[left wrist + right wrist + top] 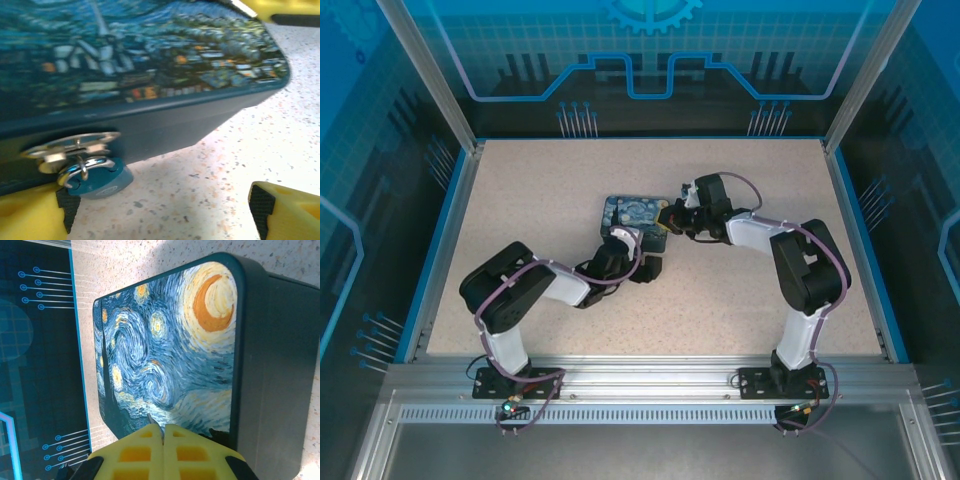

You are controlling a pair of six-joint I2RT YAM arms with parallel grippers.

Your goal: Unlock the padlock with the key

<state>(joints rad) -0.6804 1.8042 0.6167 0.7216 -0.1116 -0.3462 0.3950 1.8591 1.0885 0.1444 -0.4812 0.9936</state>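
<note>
Low on the dark front wall of the tin [150, 65], the padlock [100, 181] hangs by its shackle from a silver hasp [70, 144]. Its blue-green body is tilted and sits close to the speckled desk [210, 165]. The left claw [162, 210] faces it with its jaws spread wide and nothing between them. One yellow finger [27, 215] sits just beside the padlock, the other well off toward the tin's corner. Seen from above, this claw lies at the tin's near side. The right claw [163, 440] hovers over the starry painted lid at the tin's right edge, its yellow fingers pressed together. A thin dark sliver pokes out of their seam, seemingly the key [151, 419], though it is too small to tell for sure
</note>
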